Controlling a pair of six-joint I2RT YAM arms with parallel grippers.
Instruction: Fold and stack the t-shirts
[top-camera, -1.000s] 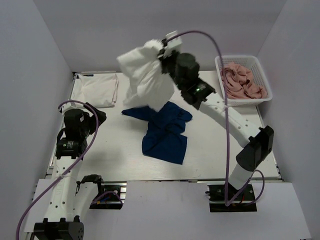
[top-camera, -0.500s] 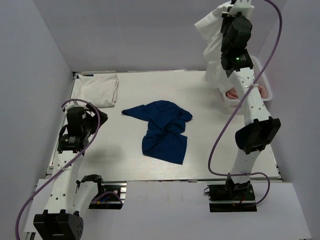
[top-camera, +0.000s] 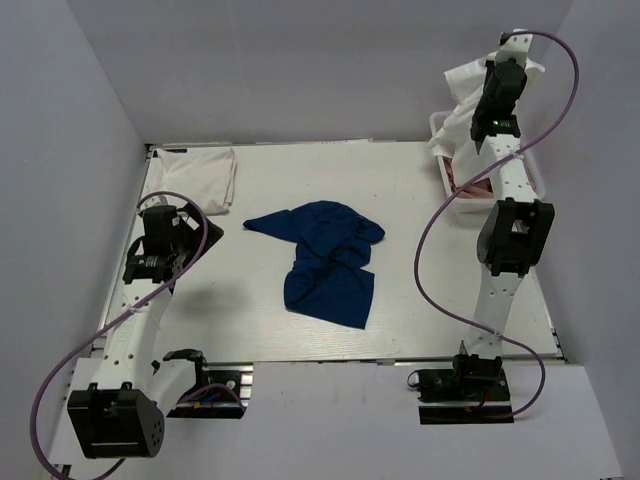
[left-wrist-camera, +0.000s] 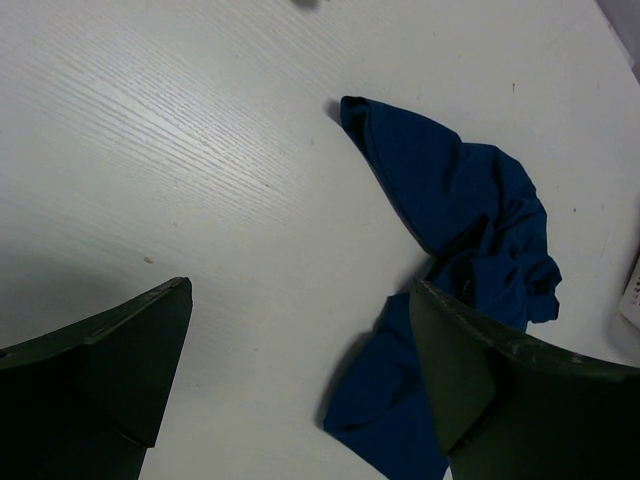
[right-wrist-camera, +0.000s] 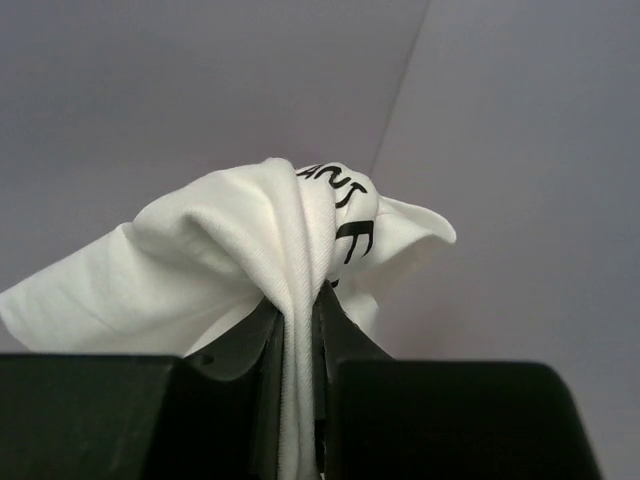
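While the right arm stretches upright above the basket (top-camera: 455, 195), its hand (right-wrist-camera: 300, 310) pinches the lettered white t-shirt (right-wrist-camera: 200, 260).

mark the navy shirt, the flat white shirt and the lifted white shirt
navy shirt (top-camera: 330, 262) top view, crumpled middle
flat white shirt (top-camera: 197, 178) top view, centre
lifted white shirt (right-wrist-camera: 200, 262) right wrist view, bunched fold

Plain pale lilac-grey walls (top-camera: 300, 70) closed in the white, wood-grained tabletop (top-camera: 240, 290) on three sides. The light was soft and even, with faint shadows.
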